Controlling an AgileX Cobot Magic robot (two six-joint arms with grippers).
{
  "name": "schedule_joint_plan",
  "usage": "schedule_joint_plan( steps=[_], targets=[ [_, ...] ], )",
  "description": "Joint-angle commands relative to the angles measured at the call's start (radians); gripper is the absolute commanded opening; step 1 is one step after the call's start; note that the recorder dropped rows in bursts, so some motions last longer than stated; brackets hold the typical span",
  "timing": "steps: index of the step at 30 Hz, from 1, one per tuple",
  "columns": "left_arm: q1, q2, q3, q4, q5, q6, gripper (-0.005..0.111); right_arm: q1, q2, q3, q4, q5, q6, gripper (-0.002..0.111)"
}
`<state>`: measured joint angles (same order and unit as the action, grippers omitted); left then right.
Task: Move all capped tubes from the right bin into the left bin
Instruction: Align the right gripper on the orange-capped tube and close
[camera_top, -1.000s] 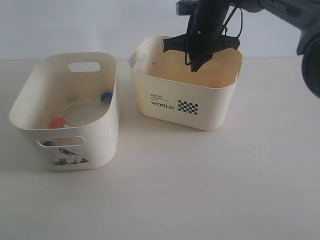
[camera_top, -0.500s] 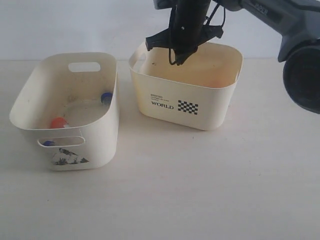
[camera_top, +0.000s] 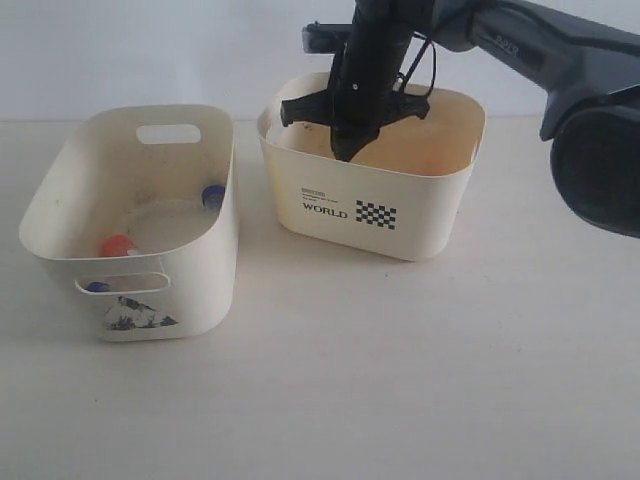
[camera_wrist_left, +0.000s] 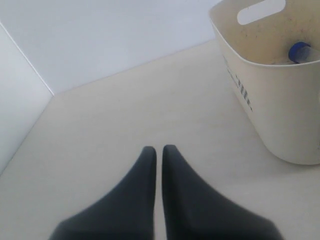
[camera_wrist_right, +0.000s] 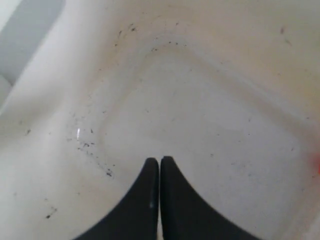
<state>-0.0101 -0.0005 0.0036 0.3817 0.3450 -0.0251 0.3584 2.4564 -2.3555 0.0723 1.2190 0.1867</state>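
My right gripper (camera_top: 343, 152) is shut and empty, its tip lowered into the left part of the right bin (camera_top: 340, 210), the "WORLD" tub. The right wrist view shows the gripper (camera_wrist_right: 159, 161) over the bin's bare, speckled floor (camera_wrist_right: 210, 130), with only a red sliver (camera_wrist_right: 317, 165) at the picture's edge. A faint orange glow (camera_top: 430, 167) shows inside the bin's right side. The left bin (camera_top: 200, 270) holds capped tubes: an orange cap (camera_top: 116, 245), a blue cap (camera_top: 212, 194) and another blue cap (camera_top: 97, 287) behind the handle slot. My left gripper (camera_wrist_left: 156, 149) is shut over the table beside the left bin (camera_wrist_left: 280, 115).
Both bins stand on a pale table (camera_top: 400, 380) in front of a white wall. The right arm (camera_top: 560, 60) reaches in from the upper right. In the left wrist view a blue cap (camera_wrist_left: 299, 51) lies inside the left bin.
My right gripper has moved left across the right bin and dropped lower into it. The tubes in the left bin have not moved.
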Motion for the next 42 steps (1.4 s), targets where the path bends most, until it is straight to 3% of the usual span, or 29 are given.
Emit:
schedule_joint_plan(
  steps=[1, 9, 26, 28, 32, 33, 36, 42],
  targets=[
    [0.000, 0.000, -0.004, 0.001, -0.002, -0.010, 0.004, -0.028, -0.021, 0.078, 0.011, 0.002, 0.016, 0.000],
    [0.000, 0.000, -0.004, 0.001, 0.000, -0.010, 0.004, -0.029, -0.053, 0.138, -0.193, 0.002, -0.025, 0.000],
    [0.000, 0.000, -0.004, 0.001, 0.000, -0.010, 0.004, -0.040, -0.089, 0.233, -0.333, 0.002, -0.081, 0.000],
    [0.000, 0.000, -0.004, 0.001, 0.000, -0.010, 0.004, -0.040, -0.089, 0.233, -0.333, 0.002, -0.111, 0.005],
    [0.000, 0.000, -0.004, 0.001, 0.000, -0.010, 0.004, -0.040, -0.089, 0.233, -0.347, 0.002, -0.089, 0.058],
    [0.000, 0.000, -0.004, 0.001, 0.000, -0.010, 0.004, -0.040, -0.089, 0.233, -0.349, 0.002, -0.084, 0.061],
    [0.000, 0.000, -0.004, 0.001, 0.000, -0.010, 0.004, -0.040, -0.074, 0.233, -0.336, 0.002, -0.063, 0.049],
    [0.000, 0.000, -0.004, 0.001, 0.000, -0.010, 0.004, -0.040, -0.050, 0.241, -0.330, 0.002, -0.058, 0.058]
  ],
)
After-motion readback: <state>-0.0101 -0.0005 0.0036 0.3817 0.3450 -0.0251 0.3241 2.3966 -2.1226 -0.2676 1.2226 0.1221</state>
